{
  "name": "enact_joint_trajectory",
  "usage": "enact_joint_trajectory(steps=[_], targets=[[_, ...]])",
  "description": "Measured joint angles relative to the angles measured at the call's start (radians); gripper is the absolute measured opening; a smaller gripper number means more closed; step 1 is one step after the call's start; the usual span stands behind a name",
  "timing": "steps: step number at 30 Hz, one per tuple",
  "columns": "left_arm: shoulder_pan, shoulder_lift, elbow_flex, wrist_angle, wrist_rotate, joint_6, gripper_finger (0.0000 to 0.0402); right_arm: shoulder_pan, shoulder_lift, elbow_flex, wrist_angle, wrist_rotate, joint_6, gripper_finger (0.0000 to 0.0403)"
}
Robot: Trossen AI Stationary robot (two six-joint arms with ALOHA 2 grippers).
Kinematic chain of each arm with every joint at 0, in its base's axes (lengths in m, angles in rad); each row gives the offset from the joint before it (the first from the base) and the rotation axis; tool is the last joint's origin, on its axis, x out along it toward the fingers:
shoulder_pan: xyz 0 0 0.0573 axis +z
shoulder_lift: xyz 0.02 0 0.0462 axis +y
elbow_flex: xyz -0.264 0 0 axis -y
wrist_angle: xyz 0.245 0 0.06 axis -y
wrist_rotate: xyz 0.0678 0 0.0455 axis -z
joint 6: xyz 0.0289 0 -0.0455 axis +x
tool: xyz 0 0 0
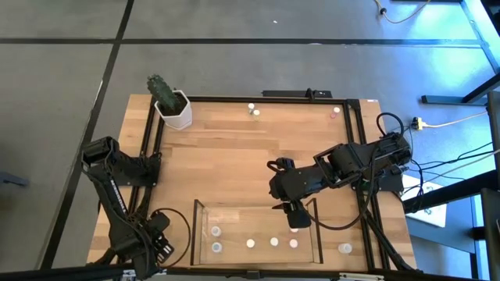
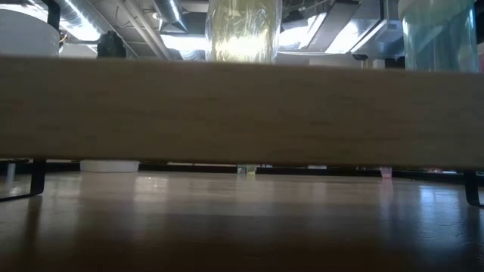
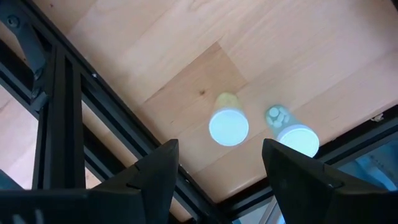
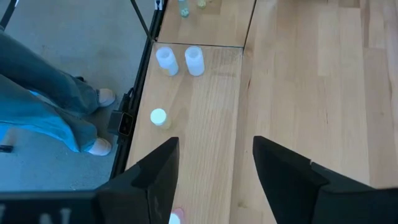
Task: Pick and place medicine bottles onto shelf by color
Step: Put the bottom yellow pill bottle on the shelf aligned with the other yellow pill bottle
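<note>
The shelf point(image 1: 200, 234) is the clear-walled tray at the table's near edge. Several small bottles stand in a row on its floor, among them white-capped ones point(image 1: 251, 243) and a pinkish one point(image 1: 294, 229). My right gripper point(image 1: 293, 215) hovers open over the tray's right part, well above the pinkish bottle. That bottle's cap point(image 4: 176, 216) shows beside one finger in the right wrist view. My left gripper point(image 3: 214, 180) waits open at the table's near left point(image 1: 160, 238), above a yellowish bottle point(image 3: 228, 123) and a clear one point(image 3: 293, 134).
Two bottles point(image 1: 253, 109) and a pinkish one point(image 1: 336, 112) stand at the far edge, and one point(image 1: 344, 248) stands right of the tray. A white pot with a cactus point(image 1: 173, 108) is at the far left. A person's legs point(image 4: 43, 99) stand beside the table. A black frame point(image 1: 148, 148) rings the tabletop.
</note>
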Motion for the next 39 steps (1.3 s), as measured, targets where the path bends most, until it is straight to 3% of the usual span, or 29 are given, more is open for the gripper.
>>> enact_joint_trajectory(steps=[39], targets=[[0.005,0.129,-0.001,0.002,-0.011,0.0,0.0226,0.0,0.0,0.0,0.0,0.0,-0.004,0.0207]])
